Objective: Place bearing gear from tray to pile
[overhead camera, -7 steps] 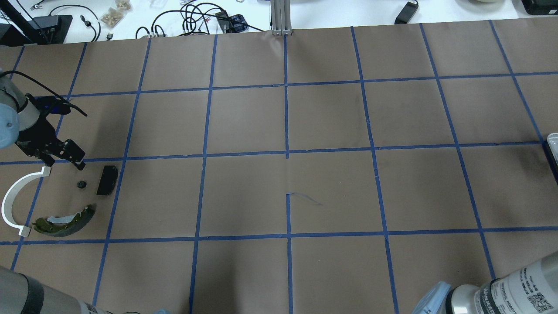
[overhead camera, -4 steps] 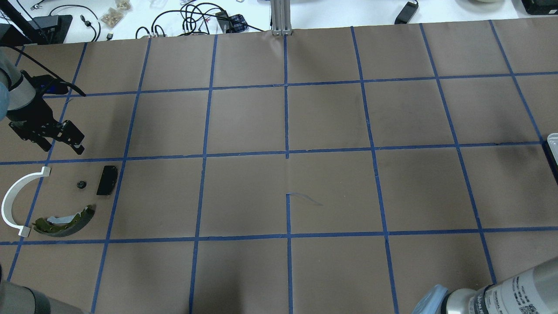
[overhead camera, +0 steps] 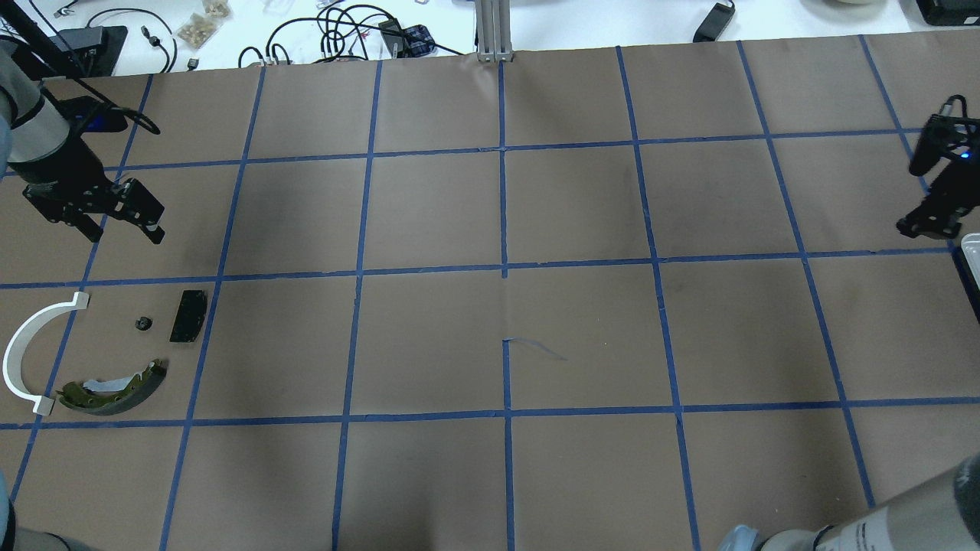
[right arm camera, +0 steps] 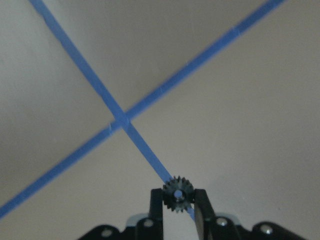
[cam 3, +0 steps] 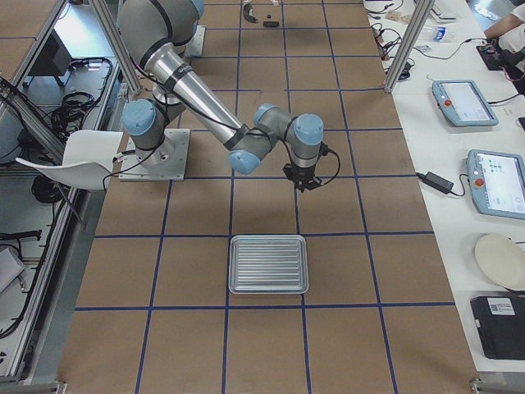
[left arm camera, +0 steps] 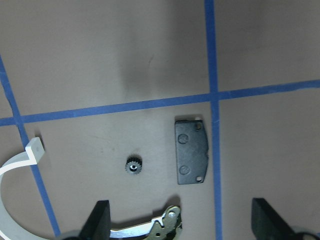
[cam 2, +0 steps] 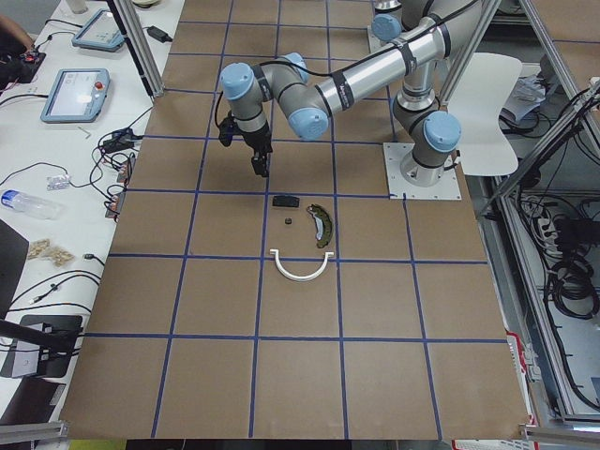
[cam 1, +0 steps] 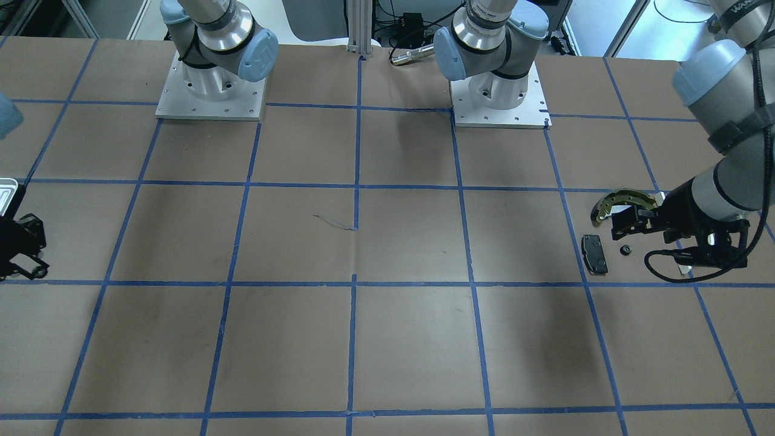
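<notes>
My right gripper (right arm camera: 177, 200) is shut on a small black bearing gear (right arm camera: 177, 194) and holds it above the paper, beside the silvery tray (cam 3: 268, 263). In the overhead view it (overhead camera: 915, 226) is at the right edge, next to the tray's corner (overhead camera: 971, 252). My left gripper (overhead camera: 125, 228) is open and empty, just beyond the pile. The pile holds a white arc strip (overhead camera: 23, 344), an olive-gold brake shoe (overhead camera: 115, 386), a black pad (overhead camera: 187, 315) and another small gear (overhead camera: 142, 324). The left wrist view shows that gear (left arm camera: 133, 165) beside the pad (left arm camera: 191, 151).
Brown paper with a blue tape grid covers the table. The two arm bases (cam 1: 209, 85) stand on the robot's side. Cables and small items (overhead camera: 337, 34) lie past the far edge. The tray looks bare in the right side view.
My left gripper has moved away from the pile toward the far side, still open. My right gripper has come into the overhead view at the right edge.
</notes>
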Robot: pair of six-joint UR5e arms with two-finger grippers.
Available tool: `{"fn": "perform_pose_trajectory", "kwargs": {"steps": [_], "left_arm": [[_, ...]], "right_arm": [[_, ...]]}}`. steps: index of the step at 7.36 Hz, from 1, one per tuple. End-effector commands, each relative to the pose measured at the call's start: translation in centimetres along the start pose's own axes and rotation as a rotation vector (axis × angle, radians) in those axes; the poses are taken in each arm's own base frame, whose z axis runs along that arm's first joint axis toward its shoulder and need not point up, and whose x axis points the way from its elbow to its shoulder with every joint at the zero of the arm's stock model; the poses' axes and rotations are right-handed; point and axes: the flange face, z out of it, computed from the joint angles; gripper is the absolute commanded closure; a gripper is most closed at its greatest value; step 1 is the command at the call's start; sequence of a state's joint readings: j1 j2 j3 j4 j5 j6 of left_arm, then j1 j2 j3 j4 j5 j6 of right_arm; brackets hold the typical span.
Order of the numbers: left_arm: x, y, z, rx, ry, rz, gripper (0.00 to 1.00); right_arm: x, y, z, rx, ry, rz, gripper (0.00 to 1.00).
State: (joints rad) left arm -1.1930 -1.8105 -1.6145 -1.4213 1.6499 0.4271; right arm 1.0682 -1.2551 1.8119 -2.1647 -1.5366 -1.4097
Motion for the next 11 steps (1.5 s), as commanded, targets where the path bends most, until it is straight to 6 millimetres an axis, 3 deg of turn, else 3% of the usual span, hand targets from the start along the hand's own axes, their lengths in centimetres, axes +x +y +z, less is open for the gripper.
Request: {"fn": "perform_pose_trajectory", "kwargs": {"steps": [1,2,3,5,7,8,9,10,11], "left_arm": [[6.6,-0.7,-3.4,0.059,0.015,-0.039,0.00],[8.9,-1.6,-4.8,0.079,0.038,-0.055,0.00],[10.6,-1.3,-5.8,0.043,0.033,-0.047,0.00],[12.6,0.3,-6.7,0.026,0.046,-0.108,0.00],[14.6,0.2,-6.2,0.016,0.042,-0.079,0.00],[14.8,0.4,-6.3,0.003,0.043,-0.076,0.00],[14.9,0.4,-6.0,-0.006,0.046,-0.076,0.00],[15.0,0.2,-5.8,-0.010,0.047,-0.091,0.00],[15.1,0.1,-5.6,-0.013,0.051,-0.095,0.00]], "right_arm": [[-9.2,-13.6,-1.9,0.014,0.016,0.193,0.81],[-13.9,-18.9,-1.8,0.032,-0.001,0.327,0.81],[-19.1,-23.5,-1.5,0.033,-0.012,0.421,0.81],[-29.2,-30.4,1.1,0.000,-0.045,0.577,0.81],[-36.9,-35.0,3.7,0.042,-0.060,0.739,0.80],[-40.1,-36.3,5.4,0.045,-0.068,0.749,0.80],[-41.3,-37.1,7.0,0.046,-0.070,0.771,0.77],[-41.6,-37.3,7.4,0.057,-0.097,0.770,0.64],[-41.5,-37.3,7.3,0.060,-0.094,0.775,0.13]]}}
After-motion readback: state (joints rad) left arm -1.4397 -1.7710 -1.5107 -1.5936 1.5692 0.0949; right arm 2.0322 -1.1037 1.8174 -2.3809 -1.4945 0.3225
